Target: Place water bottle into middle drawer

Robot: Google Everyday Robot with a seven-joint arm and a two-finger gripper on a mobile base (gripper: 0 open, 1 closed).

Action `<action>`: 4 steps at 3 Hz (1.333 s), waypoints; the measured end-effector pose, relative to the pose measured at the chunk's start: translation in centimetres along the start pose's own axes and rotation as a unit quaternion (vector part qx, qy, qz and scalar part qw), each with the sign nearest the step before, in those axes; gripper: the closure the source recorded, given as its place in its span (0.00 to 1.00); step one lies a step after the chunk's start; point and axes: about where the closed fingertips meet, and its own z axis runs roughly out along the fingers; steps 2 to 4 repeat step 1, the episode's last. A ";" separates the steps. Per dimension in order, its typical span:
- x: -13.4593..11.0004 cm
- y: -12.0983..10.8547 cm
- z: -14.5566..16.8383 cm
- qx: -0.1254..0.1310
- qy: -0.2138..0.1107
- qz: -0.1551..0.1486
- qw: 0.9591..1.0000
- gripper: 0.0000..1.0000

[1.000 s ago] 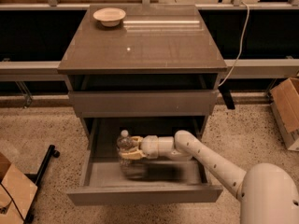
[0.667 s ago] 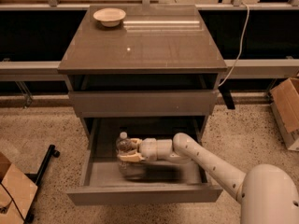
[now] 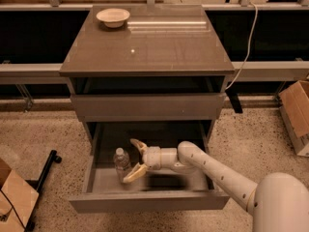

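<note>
The water bottle (image 3: 121, 162) is clear with a white cap and stands upright on the floor of the open middle drawer (image 3: 149, 201), near its left side. My gripper (image 3: 135, 159) is inside the drawer just right of the bottle. Its cream fingers (image 3: 137, 144) are spread open, one behind and one in front of the bottle, and they do not hold it. My white arm (image 3: 217, 174) reaches in from the lower right.
A closed grey drawer front (image 3: 147, 106) sits above the open drawer. A cream bowl (image 3: 113, 17) stands on the cabinet top (image 3: 154, 47). Cardboard boxes stand at the right (image 3: 297, 117) and lower left (image 3: 12, 197). A black stand leg (image 3: 46, 166) lies left of the cabinet.
The gripper was shut on the bottle; now its fingers have opened and the bottle stands free on the drawer floor.
</note>
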 end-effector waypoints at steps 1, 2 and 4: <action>0.0 0.0 0.0 0.000 0.000 0.000 1.000 0.00; 0.0 0.0 0.0 0.000 0.000 0.000 1.000 0.00; 0.0 0.0 0.0 0.000 0.000 0.000 1.000 0.00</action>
